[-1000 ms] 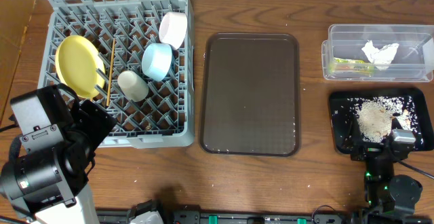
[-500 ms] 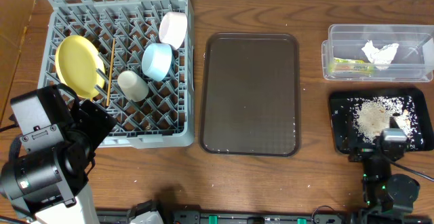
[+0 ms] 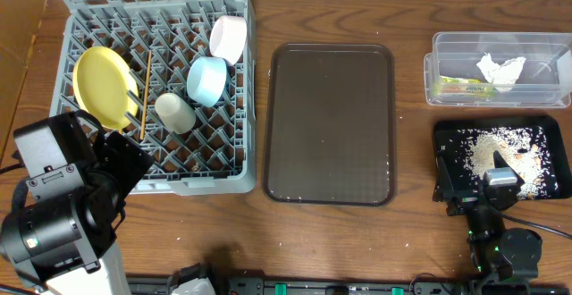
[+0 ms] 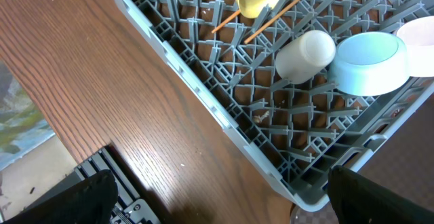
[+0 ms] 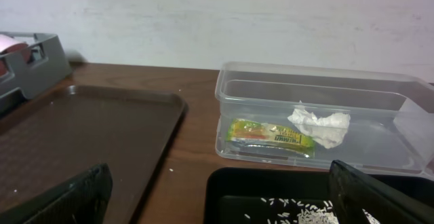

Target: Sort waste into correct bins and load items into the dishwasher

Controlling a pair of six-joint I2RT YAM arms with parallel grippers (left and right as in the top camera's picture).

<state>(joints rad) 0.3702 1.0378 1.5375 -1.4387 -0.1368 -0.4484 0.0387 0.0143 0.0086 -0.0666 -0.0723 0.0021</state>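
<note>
The grey dishwasher rack holds the yellow plate, chopsticks, cream cup, light blue bowl and pinkish-white bowl. My left gripper hangs open over the rack's front left part, nothing between its fingers. A tissue and a snack wrapper lie in the clear tub. Rice scraps are scattered in the black tray. Over that tray's near left part my right gripper stands open and empty.
A large dark brown serving tray lies between the rack and the bins, bare. The clear tub sits directly behind the black tray. The table's front edge runs beneath both arms.
My right arm has slid left along the front of the black tray, uncovering more of the rice. The left arm has not moved.
</note>
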